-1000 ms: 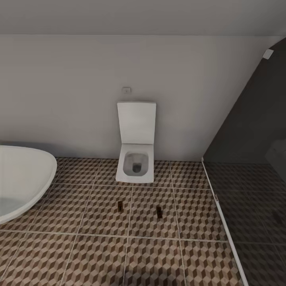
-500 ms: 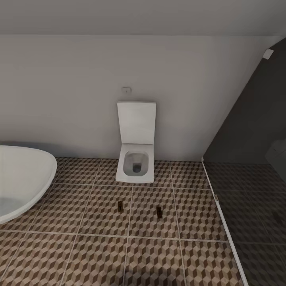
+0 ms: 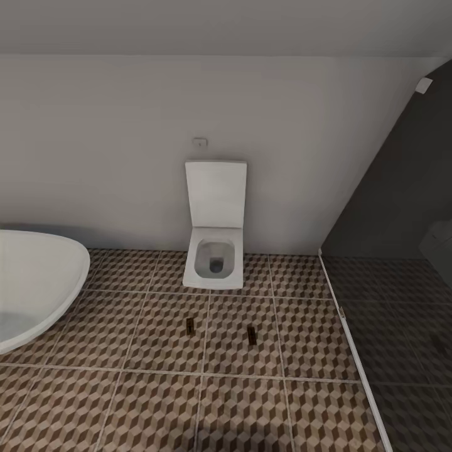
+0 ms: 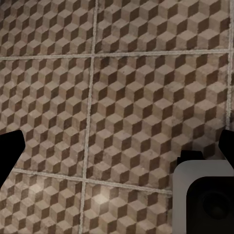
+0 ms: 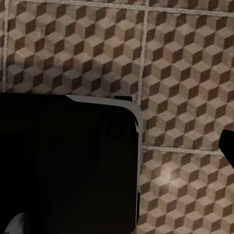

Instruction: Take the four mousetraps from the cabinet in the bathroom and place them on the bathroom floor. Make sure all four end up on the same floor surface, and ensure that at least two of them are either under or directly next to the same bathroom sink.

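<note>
Two small dark flat mousetraps (image 3: 189,324) (image 3: 252,334) lie on brown cube-patterned floor tiles (image 3: 157,402) before white toilet (image 3: 215,263); left gripper is open and empty; fetch remaining traps, place beside sink.

Left gripper (image 4: 117,151) points straight down, its two black fingertips (image 4: 9,148) spread wide at the frame's edges, nothing between them. Right gripper's black fingertip (image 5: 228,146) shows at one edge, a black, grey-rimmed rounded robot body block (image 5: 68,161) beside it.
</note>
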{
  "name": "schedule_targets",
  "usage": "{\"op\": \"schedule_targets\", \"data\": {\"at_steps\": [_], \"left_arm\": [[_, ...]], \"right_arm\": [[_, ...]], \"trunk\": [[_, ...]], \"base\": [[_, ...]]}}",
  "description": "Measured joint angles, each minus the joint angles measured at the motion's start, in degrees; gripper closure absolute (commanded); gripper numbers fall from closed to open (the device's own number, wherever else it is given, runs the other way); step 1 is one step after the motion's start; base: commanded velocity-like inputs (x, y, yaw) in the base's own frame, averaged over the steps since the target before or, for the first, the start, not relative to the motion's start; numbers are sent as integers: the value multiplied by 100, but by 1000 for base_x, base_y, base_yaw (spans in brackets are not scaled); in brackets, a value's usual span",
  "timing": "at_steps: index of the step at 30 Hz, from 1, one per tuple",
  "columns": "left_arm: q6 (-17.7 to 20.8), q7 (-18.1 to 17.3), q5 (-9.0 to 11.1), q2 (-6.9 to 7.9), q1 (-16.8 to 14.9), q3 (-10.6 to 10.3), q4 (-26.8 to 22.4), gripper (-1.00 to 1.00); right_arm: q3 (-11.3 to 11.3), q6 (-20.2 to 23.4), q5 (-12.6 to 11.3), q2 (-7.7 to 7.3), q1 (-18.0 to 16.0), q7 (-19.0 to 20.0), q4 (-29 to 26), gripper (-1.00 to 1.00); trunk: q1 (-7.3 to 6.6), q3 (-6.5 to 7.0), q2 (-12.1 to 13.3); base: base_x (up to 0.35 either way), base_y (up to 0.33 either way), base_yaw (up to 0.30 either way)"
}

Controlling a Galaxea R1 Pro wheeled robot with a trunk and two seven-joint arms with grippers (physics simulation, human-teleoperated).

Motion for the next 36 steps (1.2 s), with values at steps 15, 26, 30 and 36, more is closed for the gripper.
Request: {"op": "schedule_targets", "data": {"at_steps": [15, 26, 30, 36], "left_arm": [[0, 0, 0, 0, 0, 0, 0, -100], [0, 0, 0, -1, 0, 0, 0, -100], [0, 0, 0, 0, 0, 0, 0, -100], [0, 0, 0, -1, 0, 0, 0, -100]], "right_arm": [[0, 0, 0, 0, 0, 0, 0, -100], [1, 0, 0, 0, 0, 0, -3, -100], [1, 0, 0, 0, 0, 0, -2, -100], [1, 0, 0, 0, 0, 0, 0, -100]], "trunk": [[0, 0, 0], [0, 0, 0], [0, 0, 0], [0, 0, 0]], "base": [[0, 0, 0], [0, 0, 0], [0, 0, 0], [0, 0, 0]]}}
